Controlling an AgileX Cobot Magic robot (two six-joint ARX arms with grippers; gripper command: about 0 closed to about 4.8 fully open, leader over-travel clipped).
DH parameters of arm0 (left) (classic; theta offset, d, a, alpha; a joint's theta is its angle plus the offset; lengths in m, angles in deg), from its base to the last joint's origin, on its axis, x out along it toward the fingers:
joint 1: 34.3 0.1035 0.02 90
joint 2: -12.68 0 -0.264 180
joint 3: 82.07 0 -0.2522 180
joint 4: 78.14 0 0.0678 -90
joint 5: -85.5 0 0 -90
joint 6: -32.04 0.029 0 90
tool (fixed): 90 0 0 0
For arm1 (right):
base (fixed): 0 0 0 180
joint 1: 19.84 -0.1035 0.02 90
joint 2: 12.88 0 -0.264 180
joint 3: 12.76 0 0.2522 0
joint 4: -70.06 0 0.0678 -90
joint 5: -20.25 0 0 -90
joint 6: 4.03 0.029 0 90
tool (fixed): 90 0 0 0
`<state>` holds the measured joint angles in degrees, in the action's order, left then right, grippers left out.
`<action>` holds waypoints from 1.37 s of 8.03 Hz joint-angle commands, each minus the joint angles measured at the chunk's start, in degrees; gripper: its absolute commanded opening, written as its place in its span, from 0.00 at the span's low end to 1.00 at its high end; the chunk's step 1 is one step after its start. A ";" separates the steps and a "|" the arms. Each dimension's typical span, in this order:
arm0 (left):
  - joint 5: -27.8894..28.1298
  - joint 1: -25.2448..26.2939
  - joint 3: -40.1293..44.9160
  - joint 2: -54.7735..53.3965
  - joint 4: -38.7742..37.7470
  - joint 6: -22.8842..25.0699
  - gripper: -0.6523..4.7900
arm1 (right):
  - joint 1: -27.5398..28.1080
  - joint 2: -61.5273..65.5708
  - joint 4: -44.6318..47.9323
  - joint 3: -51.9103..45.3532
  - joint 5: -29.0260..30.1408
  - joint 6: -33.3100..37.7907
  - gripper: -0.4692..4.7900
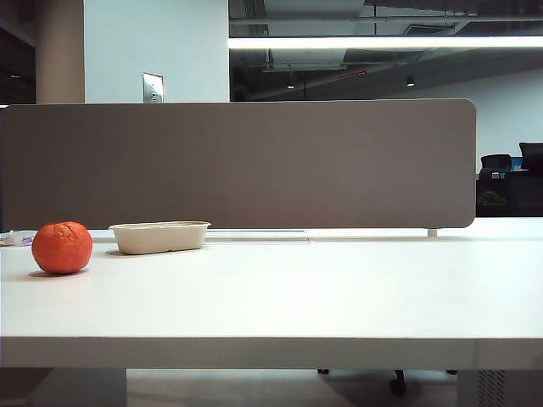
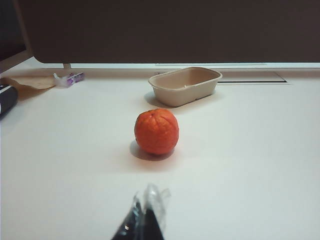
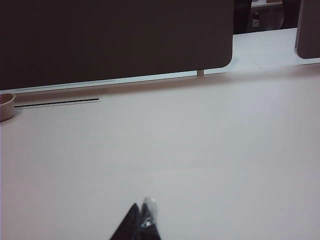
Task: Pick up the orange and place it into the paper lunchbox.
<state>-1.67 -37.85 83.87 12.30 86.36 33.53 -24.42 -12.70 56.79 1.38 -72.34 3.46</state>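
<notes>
A white table fills the lower exterior view, backed by a grey partition with a dim office behind. At lower left the orange sits on the table, the paper lunchbox just to its right, apart. The left gripper, jaws together and empty, sits well short of the orange. The right gripper also looks closed, over bare table.

Ceiling strip light bright; table evenly lit, soft shadows; wrist views dimmer, slightly soft.
</notes>
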 commanded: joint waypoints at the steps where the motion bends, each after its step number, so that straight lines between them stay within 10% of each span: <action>1: 0.17 0.02 0.09 0.17 1.09 -0.04 0.11 | -0.07 -0.04 -1.44 0.15 -0.26 -0.02 0.08; 6: 0.24 0.02 0.09 0.17 1.14 -2.49 0.11 | -0.07 -0.04 -1.57 0.22 -0.07 -0.02 0.08; 11: 6.88 0.02 -12.13 -4.85 1.64 -8.52 0.11 | -0.09 9.60 -9.60 20.65 -1.55 -1.51 0.08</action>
<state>4.87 -37.85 74.06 9.50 87.89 25.25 -24.44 -5.53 46.41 18.80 -74.48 2.35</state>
